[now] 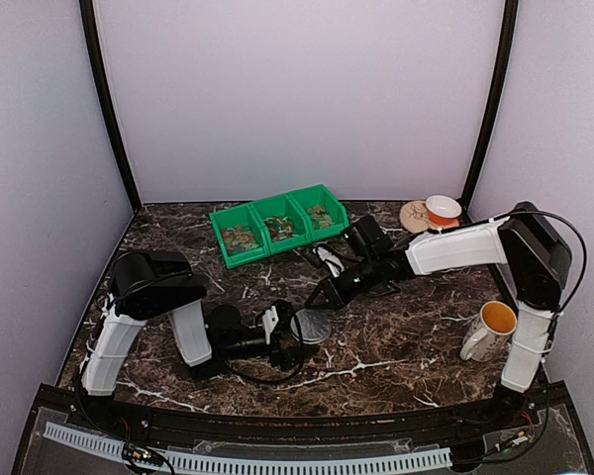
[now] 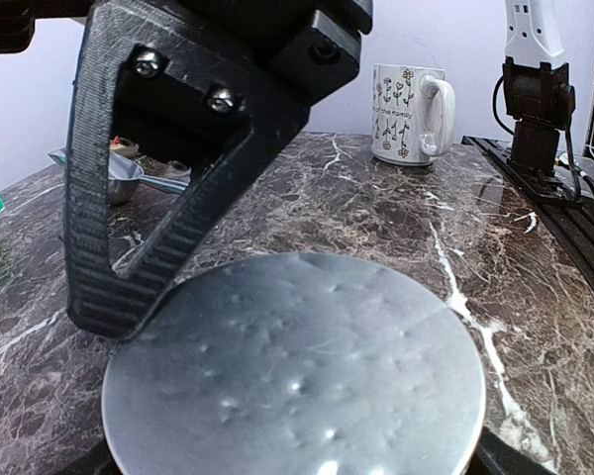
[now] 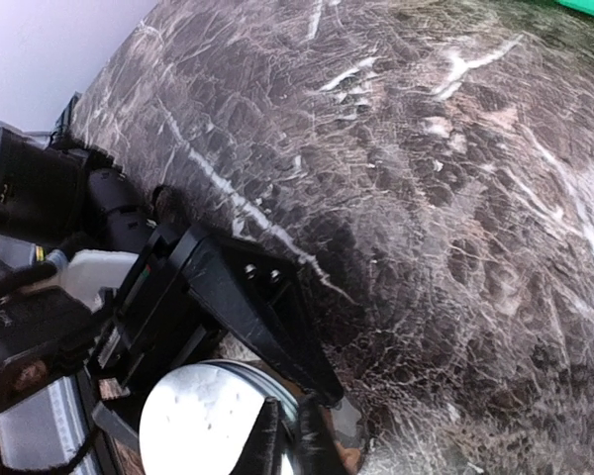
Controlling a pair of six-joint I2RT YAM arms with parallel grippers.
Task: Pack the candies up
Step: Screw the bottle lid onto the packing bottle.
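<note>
The candies point(image 1: 240, 236) lie as small mixed-colour pieces in three joined green bins point(image 1: 299, 201) at the back of the table. A small clear jar with a round grey lid point(image 1: 312, 327) stands at centre front. My left gripper point(image 1: 295, 332) is closed around the jar. In the left wrist view the lid point(image 2: 297, 376) fills the bottom, with one black finger point(image 2: 119, 287) against its left edge. My right gripper point(image 1: 322, 297) reaches down from the right. Its two fingertips point(image 3: 270, 426) stand almost together on the lid's point(image 3: 198, 426) rim. Something orange point(image 3: 351, 457) shows through the glass.
A white floral mug point(image 1: 488, 330) stands at the right near the right arm's base, also visible in the left wrist view point(image 2: 406, 114). An orange and white bowl point(image 1: 442, 210) sits on a round coaster at the back right. A metal scoop point(image 2: 124, 178) lies behind the jar.
</note>
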